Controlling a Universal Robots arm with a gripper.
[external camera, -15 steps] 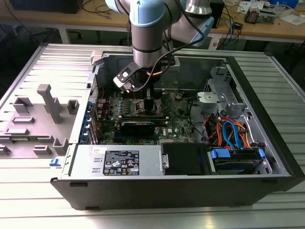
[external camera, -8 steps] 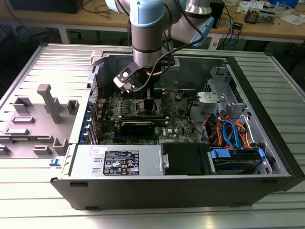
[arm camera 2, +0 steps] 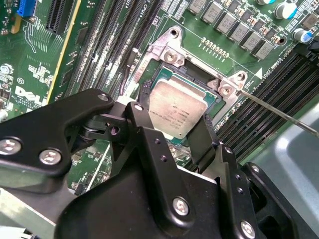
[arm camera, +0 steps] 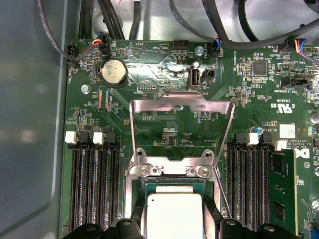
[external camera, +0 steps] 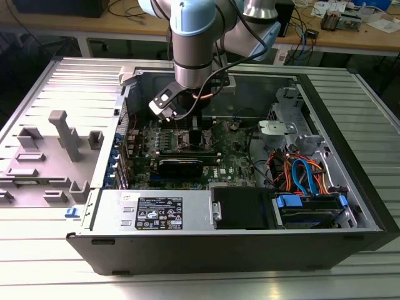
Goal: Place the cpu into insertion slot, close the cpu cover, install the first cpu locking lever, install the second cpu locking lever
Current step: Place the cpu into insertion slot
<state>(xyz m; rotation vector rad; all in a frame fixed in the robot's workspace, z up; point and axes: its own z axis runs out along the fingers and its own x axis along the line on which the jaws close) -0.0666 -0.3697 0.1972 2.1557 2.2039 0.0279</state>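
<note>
Down inside the case, over the motherboard (external camera: pixel 234 164), I've got the gripper (arm camera 2: pixel 173 118) with its fingers (arm camera 2: pixel 209 137) closed on opposite edges of the cpu (arm camera 2: pixel 175 107), right at the insertion slot (arm camera 2: pixel 168 53). Whether it's seated, I can't tell. The cpu cover (arm camera: pixel 182 102) stands upright, hinged open just beyond the slot. My worry: if the chip sits even slightly off-square to the rim, pressing or releasing could cock it and bend contacts. The thin locking lever (arm camera 2: pixel 281 113) runs near one finger, so that's a snag risk too.
</note>
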